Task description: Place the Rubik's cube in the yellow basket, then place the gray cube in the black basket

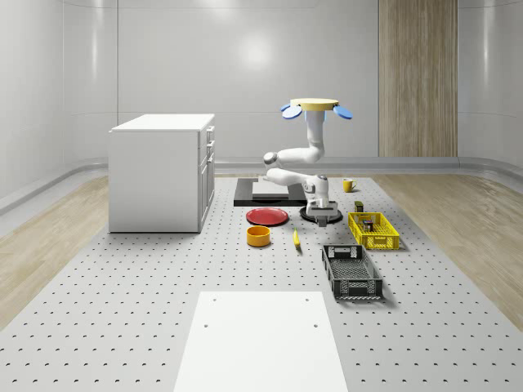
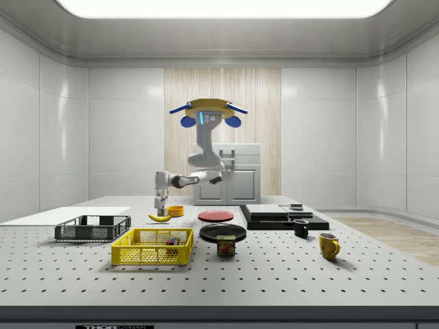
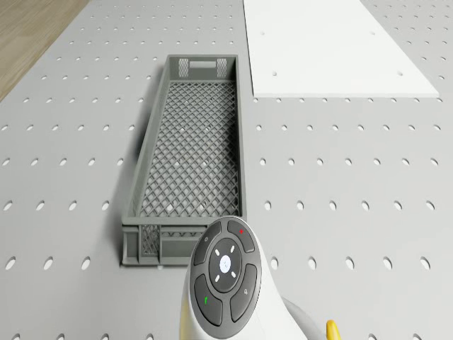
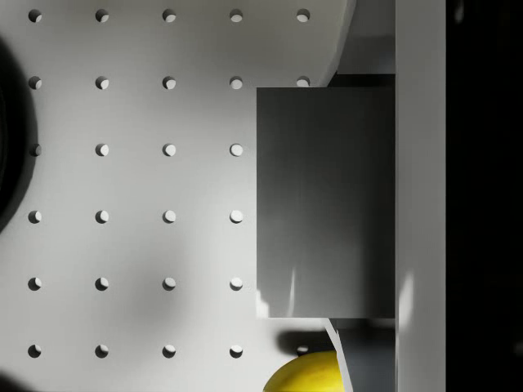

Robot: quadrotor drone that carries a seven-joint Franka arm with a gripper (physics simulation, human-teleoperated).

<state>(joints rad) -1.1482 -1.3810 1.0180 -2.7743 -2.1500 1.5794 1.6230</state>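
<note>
wrist view – gray cube (image 4: 325, 202) hides one side – banana (image 4: 306, 374) cut off.

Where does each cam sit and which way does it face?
Whole-scene: high off the table's end, facing the hovering drone and baskets.
Side: table level, facing the yellow basket; drone and arm show.
Drone: on the body, down onto the black basket; arm joint shows.
Wrist: straight down onto the gray cube.
Whole-scene, side and drone views share the black basket.

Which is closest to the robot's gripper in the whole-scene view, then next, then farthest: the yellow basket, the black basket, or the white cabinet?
From the gripper:
1. Yellow basket, just to the view's right.
2. Black basket, nearer the camera.
3. White cabinet, far on the view's left.
</note>
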